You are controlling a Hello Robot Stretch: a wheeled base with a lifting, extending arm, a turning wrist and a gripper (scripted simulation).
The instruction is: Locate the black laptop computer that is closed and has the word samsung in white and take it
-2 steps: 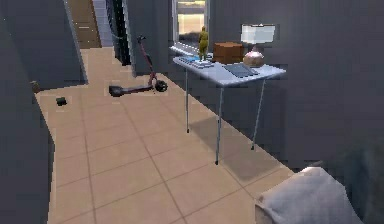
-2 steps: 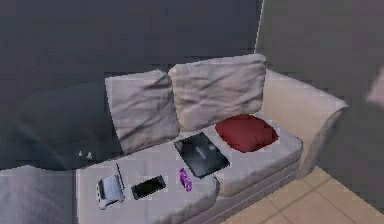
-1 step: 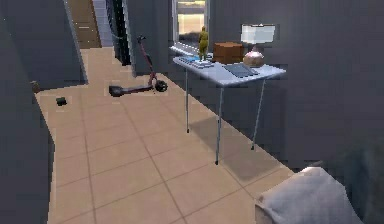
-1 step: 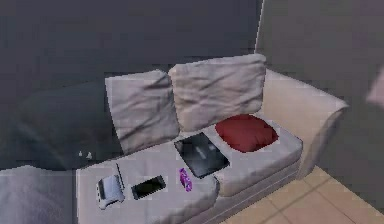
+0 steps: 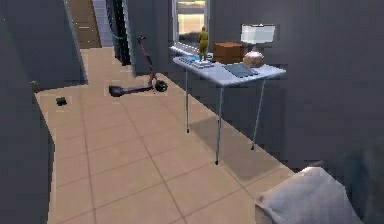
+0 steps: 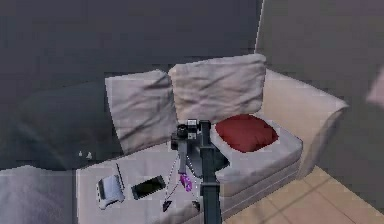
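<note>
On the white thin-legged worktop by the window in your forward view lies a flat dark-grey slab, possibly the closed laptop, beside a brown box and a white-shaded lamp. In your arm side view the jaws show against the pale grey fabric sofa; you cannot tell whether they grip anything.

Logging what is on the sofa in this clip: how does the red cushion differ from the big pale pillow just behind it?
Colour: the red cushion is dark red, while the pale pillow is off-white.
Pose: the red cushion lies flat on the seat, while the pale pillow stands propped against the backrest.
Size: the red cushion looks smaller than the pale pillow.
Both rest on the same sofa.
</note>
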